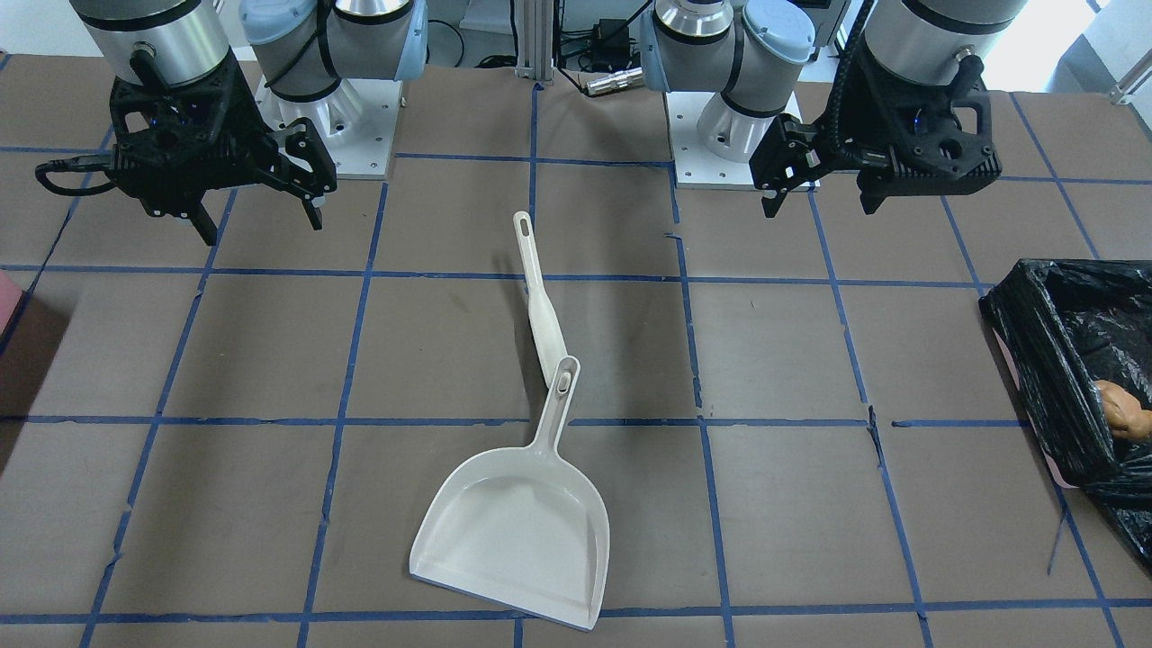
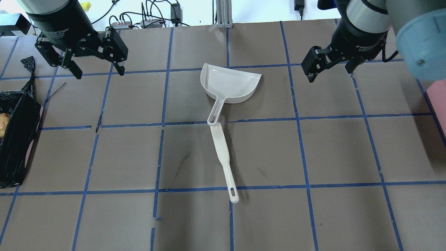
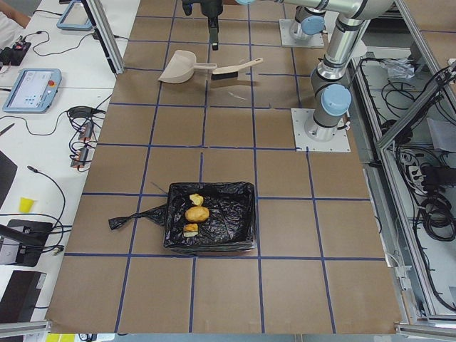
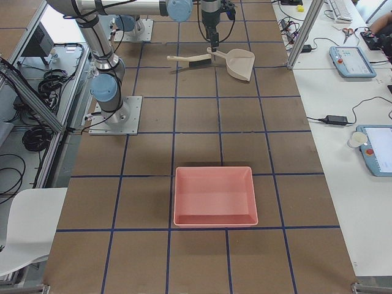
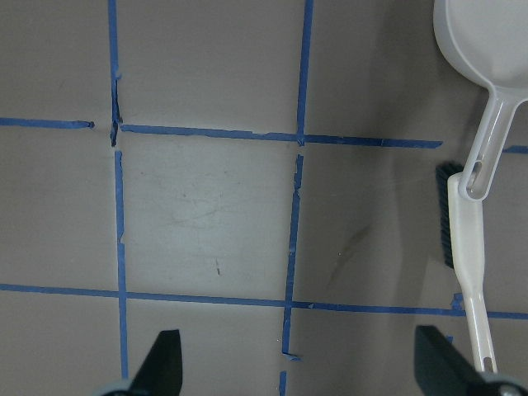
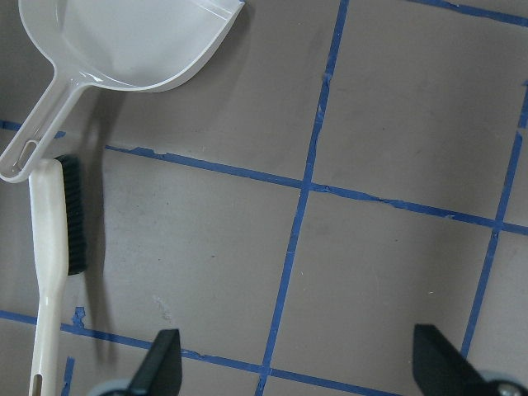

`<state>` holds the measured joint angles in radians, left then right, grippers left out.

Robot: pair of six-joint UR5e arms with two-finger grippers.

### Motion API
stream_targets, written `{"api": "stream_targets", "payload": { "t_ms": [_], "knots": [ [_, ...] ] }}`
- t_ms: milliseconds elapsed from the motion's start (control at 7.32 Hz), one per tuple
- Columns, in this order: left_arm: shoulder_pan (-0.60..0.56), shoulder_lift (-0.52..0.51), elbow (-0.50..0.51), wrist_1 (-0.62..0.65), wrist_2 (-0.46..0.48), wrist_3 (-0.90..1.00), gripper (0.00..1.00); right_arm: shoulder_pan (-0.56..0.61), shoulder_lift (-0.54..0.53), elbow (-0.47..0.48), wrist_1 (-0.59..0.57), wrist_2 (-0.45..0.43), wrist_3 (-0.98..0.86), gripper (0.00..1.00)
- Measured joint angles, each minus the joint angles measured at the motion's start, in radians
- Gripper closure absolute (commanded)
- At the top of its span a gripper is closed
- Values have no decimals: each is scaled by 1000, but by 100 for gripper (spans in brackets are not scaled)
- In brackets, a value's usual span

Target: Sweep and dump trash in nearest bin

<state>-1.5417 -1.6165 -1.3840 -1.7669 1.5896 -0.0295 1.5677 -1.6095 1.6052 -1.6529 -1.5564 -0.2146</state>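
Observation:
The three trash pieces lie inside the bin (image 3: 242,214), which is lined with a black bag: an orange-brown lump (image 3: 197,213), a bread chunk (image 3: 190,229) and a pale chunk (image 3: 194,199). In the front view only the lump (image 1: 1120,409) shows in the bin (image 1: 1035,360). A white dustpan (image 2: 230,82) and a white brush (image 2: 223,153) lie mid-table, the pan's handle resting over the brush's head end. My left gripper (image 2: 98,71) is open and empty, hovering left of the pan. My right gripper (image 2: 329,71) is open and empty, hovering right of the pan.
A pink tray (image 4: 214,196) sits at the table's right end, its edge showing in the overhead view (image 2: 439,101). The bin (image 2: 17,139) stands at the left end. Blue tape lines grid the brown table. The arm bases stand at the robot's side of the table.

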Motion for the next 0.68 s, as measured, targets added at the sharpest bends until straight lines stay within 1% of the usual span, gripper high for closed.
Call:
{"api": "stream_targets", "payload": {
  "t_ms": [273,683],
  "knots": [
    [-1,10,-9,18,1,-1,0,0,10,-30,41,-12,2,0],
    [-1,14,-14,19,2,-10,0,0,17,-38,56,-13,1,0]
  ]
}}
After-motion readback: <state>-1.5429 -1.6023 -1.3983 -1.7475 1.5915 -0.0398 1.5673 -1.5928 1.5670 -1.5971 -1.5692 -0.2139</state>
